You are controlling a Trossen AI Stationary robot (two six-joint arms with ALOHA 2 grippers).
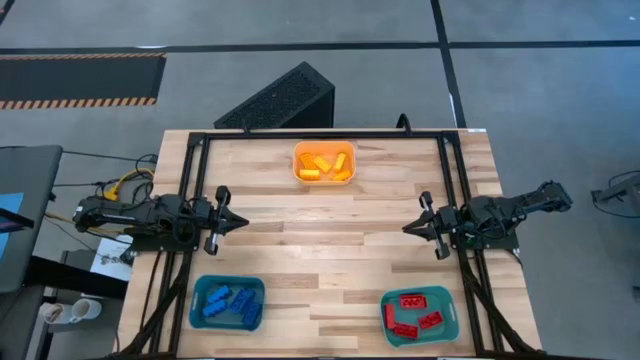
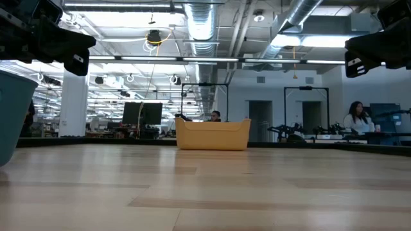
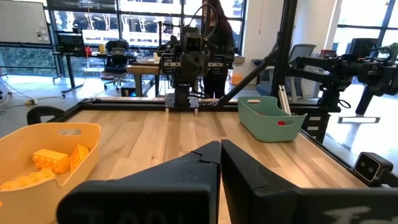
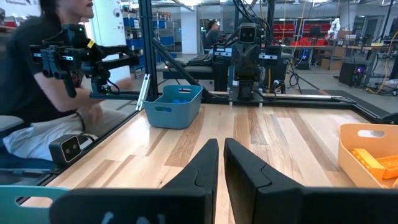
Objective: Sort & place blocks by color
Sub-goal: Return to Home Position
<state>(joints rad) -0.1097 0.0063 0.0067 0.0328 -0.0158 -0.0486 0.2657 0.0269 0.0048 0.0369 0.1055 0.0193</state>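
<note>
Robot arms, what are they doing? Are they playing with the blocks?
Nothing is being handled right now. The blocks in view are already sorted by color: yellow blocks in the orange bin, blue blocks in the blue bin, and red blocks in the green bin. The left gripper is shut and the right gripper slightly open, and both are empty. They hover at opposite sides of the table, facing each other.

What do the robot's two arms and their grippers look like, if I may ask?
The left arm and right arm are alike: dark, nearly black, jointed segments. The left gripper and right gripper each carry a crossbar with two matte black wedge-shaped fingers tapering to a point.
</note>
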